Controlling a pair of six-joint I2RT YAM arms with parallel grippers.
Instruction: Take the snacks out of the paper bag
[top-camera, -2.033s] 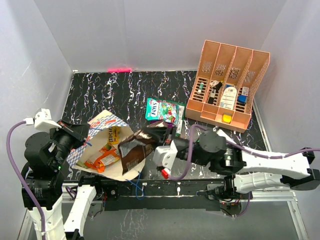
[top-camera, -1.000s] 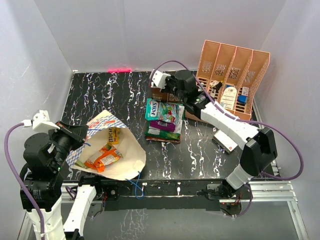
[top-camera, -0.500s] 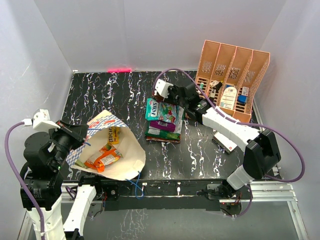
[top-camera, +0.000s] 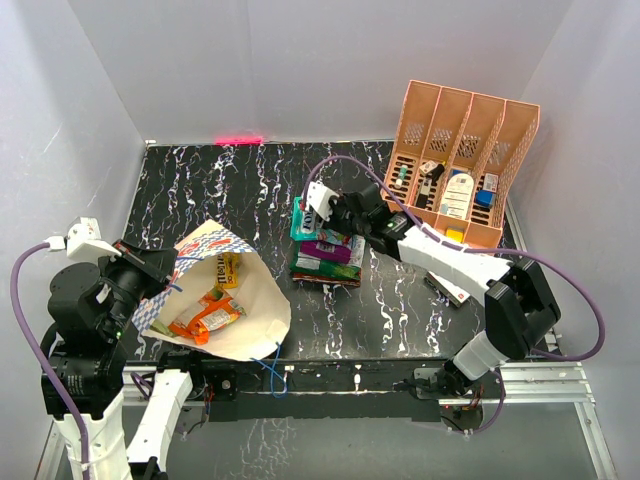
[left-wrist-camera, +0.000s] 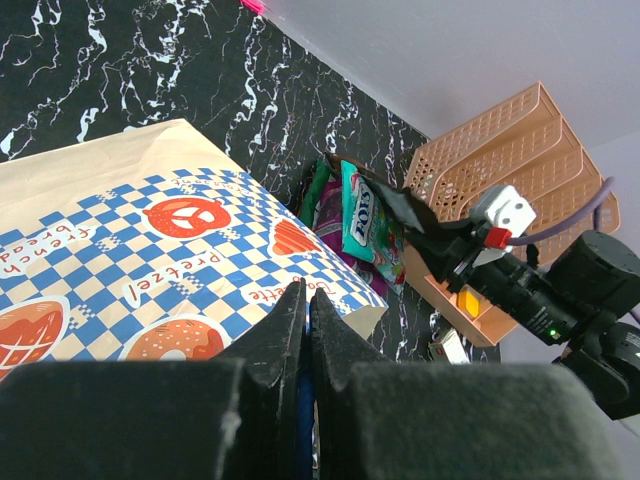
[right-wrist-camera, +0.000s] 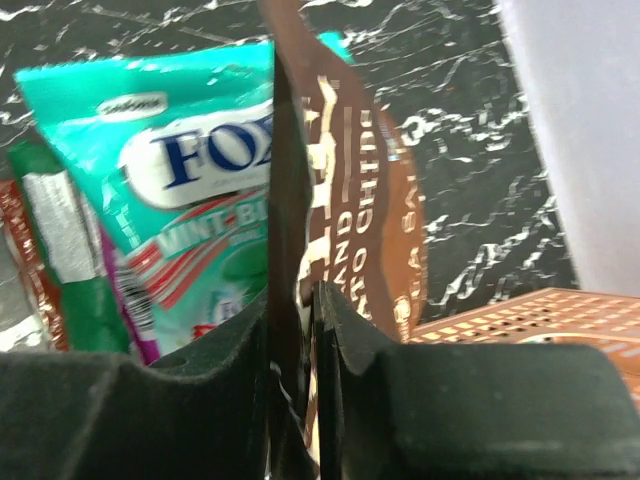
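Note:
The paper bag (top-camera: 245, 305) lies open on its side at the near left, checked outside (left-wrist-camera: 150, 250) facing up. Orange wrappers (top-camera: 205, 315) and a yellow packet (top-camera: 228, 268) lie inside it. My left gripper (left-wrist-camera: 305, 300) is shut on the bag's blue cord handle (top-camera: 180, 262). My right gripper (right-wrist-camera: 295, 300) is shut on a brown chip bag (right-wrist-camera: 350, 170), held just over a teal mint packet (right-wrist-camera: 190, 170). That teal packet (top-camera: 303, 218) tops a pile with green and purple wrappers (top-camera: 325, 255) in mid-table.
A salmon-orange slotted rack (top-camera: 455, 170) with small items stands at the back right. A small white-and-red flat box (top-camera: 450, 285) lies under the right arm. Grey walls close in the table on three sides.
The right arm has carried the brown chip bag from the bag's mouth to the back of the table, then down and nearer over the packet pile. The left gripper has not moved.

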